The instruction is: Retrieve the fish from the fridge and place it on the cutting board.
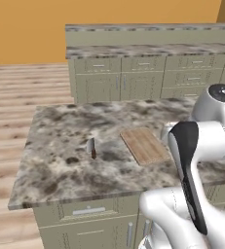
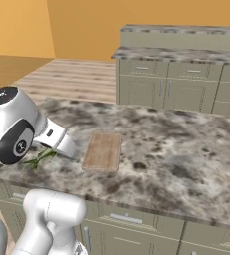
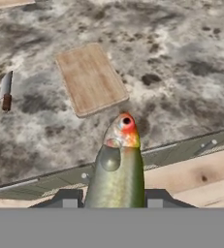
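One fish (image 3: 117,169): clamped between the gripper (image 3: 114,197) fingers, head pointing forward.
Cutting board (image 3: 90,78): bare on the counter (image 3: 191,72), ahead of and below the fish, long axis running away and slightly leftward.
Knife (image 3: 6,90): left of board, well apart.

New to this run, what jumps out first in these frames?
The fish, grey-green with a red-orange head, is clamped in the hand and sticks out over the counter edge. Ahead on the marbled counter lies the bare cutting board, with a small dark-handled knife apart on one side.
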Tool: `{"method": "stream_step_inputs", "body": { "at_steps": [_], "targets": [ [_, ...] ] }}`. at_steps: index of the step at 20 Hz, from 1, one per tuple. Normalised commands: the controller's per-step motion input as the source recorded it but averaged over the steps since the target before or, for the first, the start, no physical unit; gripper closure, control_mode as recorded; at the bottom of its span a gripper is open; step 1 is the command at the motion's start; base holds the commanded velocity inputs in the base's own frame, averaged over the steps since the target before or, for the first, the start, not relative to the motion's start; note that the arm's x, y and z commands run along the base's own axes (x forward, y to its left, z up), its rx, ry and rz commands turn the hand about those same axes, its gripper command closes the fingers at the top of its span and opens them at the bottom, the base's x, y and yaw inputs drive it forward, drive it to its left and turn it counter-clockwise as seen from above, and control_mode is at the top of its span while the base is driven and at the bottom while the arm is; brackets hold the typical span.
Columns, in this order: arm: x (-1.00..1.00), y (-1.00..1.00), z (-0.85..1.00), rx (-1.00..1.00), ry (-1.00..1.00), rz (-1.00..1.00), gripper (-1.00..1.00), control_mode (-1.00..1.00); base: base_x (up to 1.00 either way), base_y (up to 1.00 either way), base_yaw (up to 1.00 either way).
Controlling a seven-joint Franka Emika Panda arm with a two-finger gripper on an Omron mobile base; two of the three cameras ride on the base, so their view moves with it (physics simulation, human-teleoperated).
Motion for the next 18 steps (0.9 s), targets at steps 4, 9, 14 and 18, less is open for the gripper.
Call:
{"method": "stream_step_inputs", "body": {
  "at_steps": [4, 9, 14, 18],
  "targets": [
    [0.62, -0.02, 0.00, 0.00, 0.05, 0.09, 1.00, -1.00, 0.00, 0.00, 0.00],
    [0.75, 0.00, 0.00, 0.00, 0.23, 0.00, 1.00, -1.00, 0.00, 0.00, 0.00],
    [0.89, 0.00, -0.10, 0.00, 0.19, 0.00, 1.00, -1.00, 0.00, 0.00, 0.00],
    [0.78, 0.00, -0.53, 0.00, 0.01, 0.01, 1.00, -1.00, 0.00, 0.00, 0.00]
  ]
}}
